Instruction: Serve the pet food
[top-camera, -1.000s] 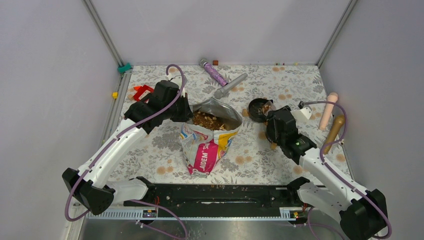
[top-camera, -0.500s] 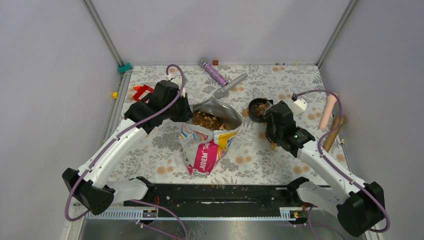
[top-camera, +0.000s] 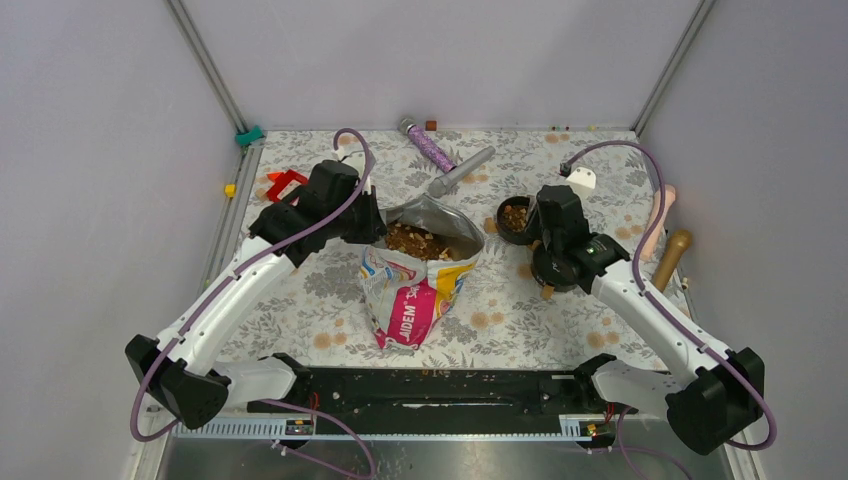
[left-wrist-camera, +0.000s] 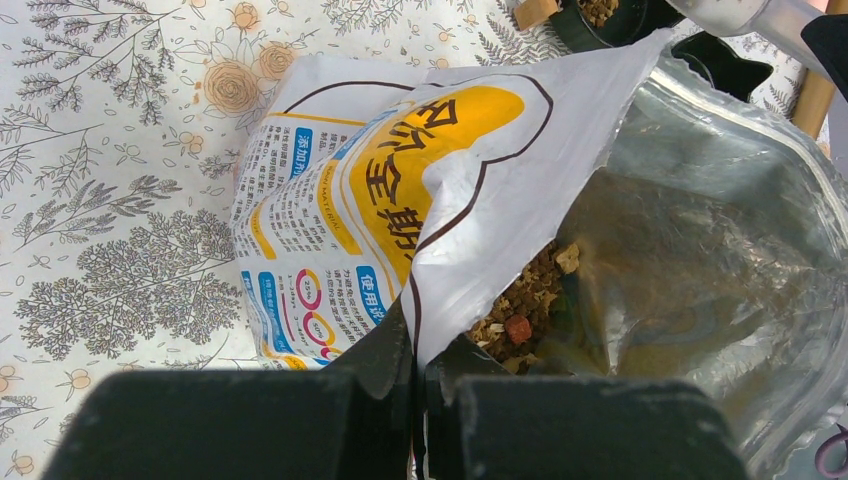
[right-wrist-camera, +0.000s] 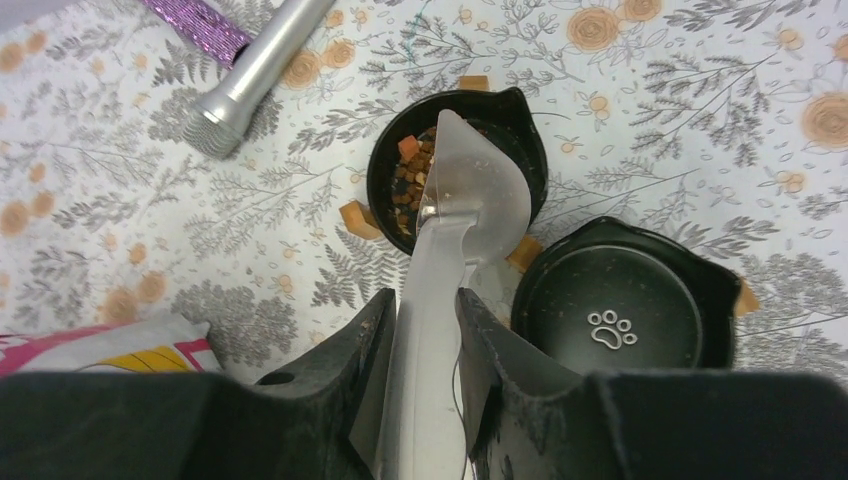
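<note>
Looking for the pet food (top-camera: 422, 241) first: where does it sit?

Most of it is a brown heap inside the open bag (top-camera: 408, 300), which stands near the middle of the mat (top-camera: 500, 330), a little toward the left edge. The left wrist view shows pellets just under the bag's torn rim. A smaller share lies in a black bowl (right-wrist-camera: 532, 140) to the bag's right, closer to the mat's far edge.

What hangs over that bowl?

A clear plastic scoop (right-wrist-camera: 475, 195), its head above the right part of the bowl and the pellets in it. Whether any bits are in the scoop I cannot tell.

Who has the scoop?

The right gripper (right-wrist-camera: 425, 315). Its fingers (right-wrist-camera: 360, 340) are closed on the scoop's handle, one on each side.

And the left gripper (left-wrist-camera: 415, 395)?

Clamped tight on the bag's torn upper edge, at the left side of the mouth, with the white foil pinched between the two black fingers.

Anything beside the filled bowl?

A second black bowl (right-wrist-camera: 610, 300), a white paw print on its floor. It sits just beside the first, toward the mat's near edge and slightly right. Small tan tabs stick out from both rims.

And farther out?

A silver microphone (top-camera: 460, 172) and a purple glitter stick (top-camera: 430, 148) lie toward the far edge. A red piece (top-camera: 285, 183) is near the far-left corner. A pink rod (top-camera: 666, 200) and a wooden rod (top-camera: 672, 256) lie along the right edge
</note>
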